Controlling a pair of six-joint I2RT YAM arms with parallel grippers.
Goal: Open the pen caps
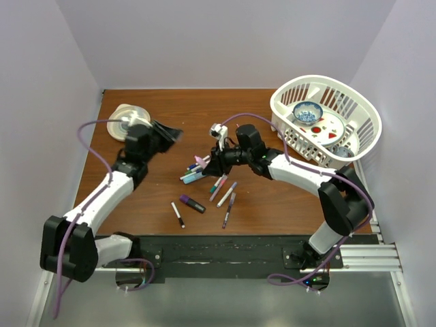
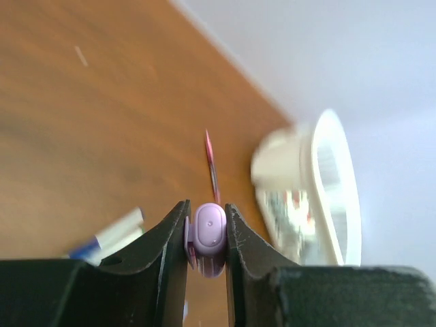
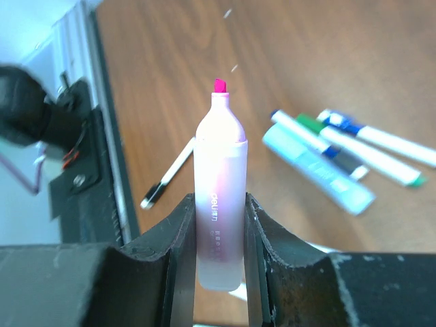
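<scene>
Two arms bend over the wooden table [image 1: 150, 102], the left arm [image 1: 112, 187] raised far-left, the right arm [image 1: 300, 174] folded toward centre. The right gripper [image 3: 218, 204] clamps an uncapped pink highlighter [image 3: 219, 170] above loose pens [image 1: 204, 178]. The left gripper [image 2: 206, 211], well apart, pinches a lilac cap [image 2: 210, 235].

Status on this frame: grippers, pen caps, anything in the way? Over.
Left gripper shut on lilac cap. Right gripper shut on pink highlighter, tip bare. Other pens loose on table, none blocking.

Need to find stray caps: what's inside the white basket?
A blue patterned bowl and a white plate with red spots. The basket's wall hides the rest.
</scene>
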